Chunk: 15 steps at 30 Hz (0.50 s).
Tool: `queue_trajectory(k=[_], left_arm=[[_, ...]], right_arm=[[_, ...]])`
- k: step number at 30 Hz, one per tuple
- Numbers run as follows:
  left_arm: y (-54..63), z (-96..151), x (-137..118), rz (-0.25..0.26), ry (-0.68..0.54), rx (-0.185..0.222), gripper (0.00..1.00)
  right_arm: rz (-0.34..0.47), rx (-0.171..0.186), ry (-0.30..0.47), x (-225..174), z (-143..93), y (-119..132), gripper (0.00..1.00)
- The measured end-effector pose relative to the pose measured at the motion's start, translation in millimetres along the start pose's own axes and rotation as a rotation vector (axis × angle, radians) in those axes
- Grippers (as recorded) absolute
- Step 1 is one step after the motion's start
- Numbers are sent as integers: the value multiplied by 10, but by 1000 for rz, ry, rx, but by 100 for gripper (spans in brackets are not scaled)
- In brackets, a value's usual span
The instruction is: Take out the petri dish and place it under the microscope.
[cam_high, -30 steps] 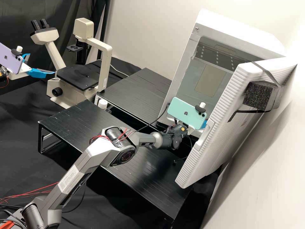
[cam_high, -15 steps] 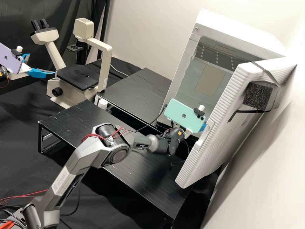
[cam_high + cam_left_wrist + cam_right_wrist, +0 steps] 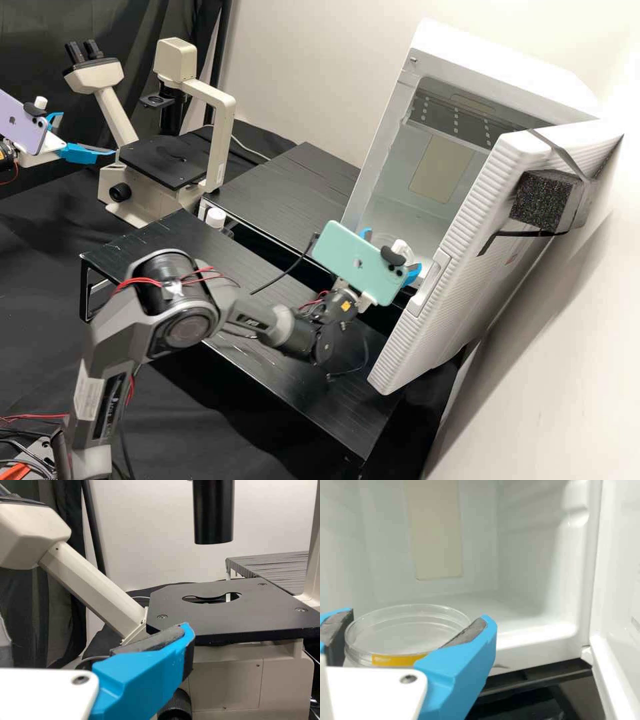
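Note:
In the high view my right gripper is in front of the open white cabinet, partly behind a mint phone. The right wrist view shows that gripper with its fingers on opposite sides of the clear round petri dish, which has a yellow label and is gripped level. My left gripper stands open at the left, beside the microscope. In the left wrist view one finger of the left gripper shows before the black stage, which has an opening; nothing lies on the stage.
The ribbed cabinet door stands open on the right. Two low black racks lie between cabinet and microscope, with a small white-capped object between them. The dark microscope tube hangs above the stage.
My right arm has drawn back from the cabinet, leftward and toward the high camera, with the gripper's blue fingers now showing more beside the phone. The left arm has kept still.

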Motion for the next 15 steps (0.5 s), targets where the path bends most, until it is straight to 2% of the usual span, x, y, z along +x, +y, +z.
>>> queue_trajectory(k=[6,11,15], left_arm=[[0,0,0,0,0,0,100],[0,0,0,0,0,0,100],[0,0,0,0,0,0,100]], right_arm=[[-6,60,83,-560,-181,-253,0],[-41,76,138,-871,-449,-470,0],[-107,85,236,-1027,-730,-709,0]])
